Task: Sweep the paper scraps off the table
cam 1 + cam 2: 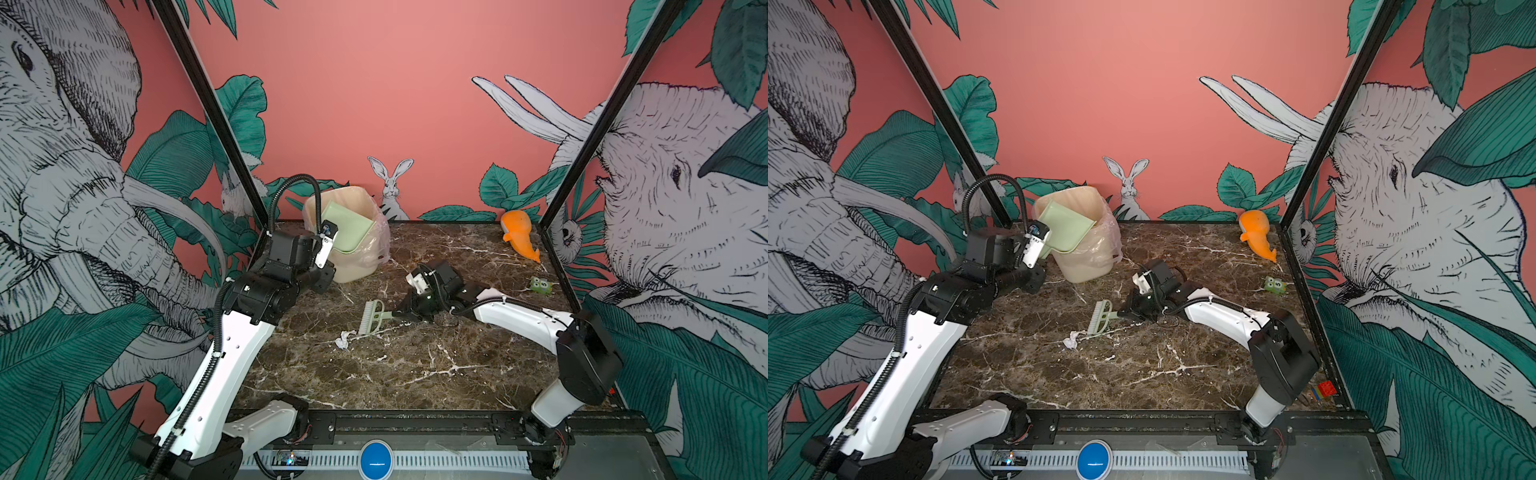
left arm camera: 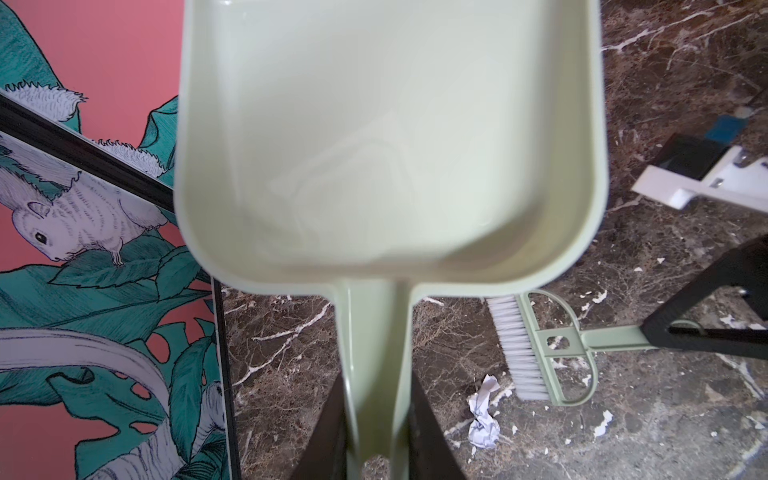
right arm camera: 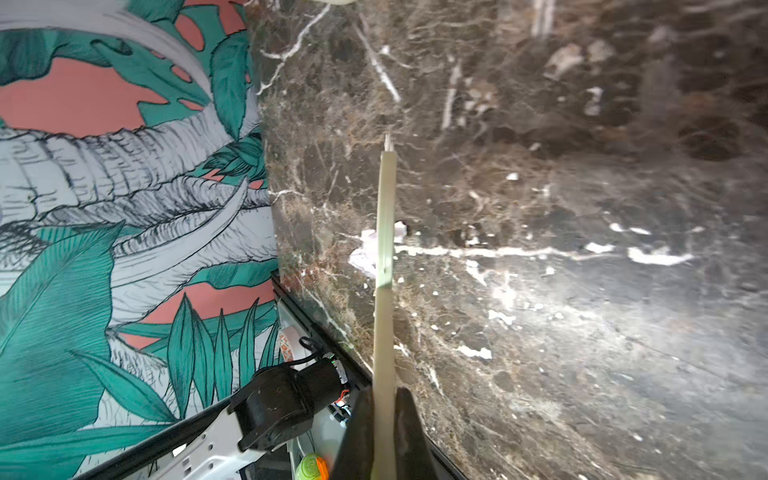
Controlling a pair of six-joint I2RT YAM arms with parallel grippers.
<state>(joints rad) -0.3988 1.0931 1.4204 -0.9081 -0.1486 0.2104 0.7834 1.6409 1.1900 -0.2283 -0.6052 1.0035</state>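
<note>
One crumpled white paper scrap; left pincer tight on dustpan, right pincer tight on brush.

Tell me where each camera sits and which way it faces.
Top views: above the front edge, facing down and back over the table; left arm, right arm show.
Left wrist: looks along the dustpan, handle clamped in the left jaws.
Right wrist: looks along the brush, handle clamped in the right jaws.
Shared: every view shows the white paper scrap.
</note>
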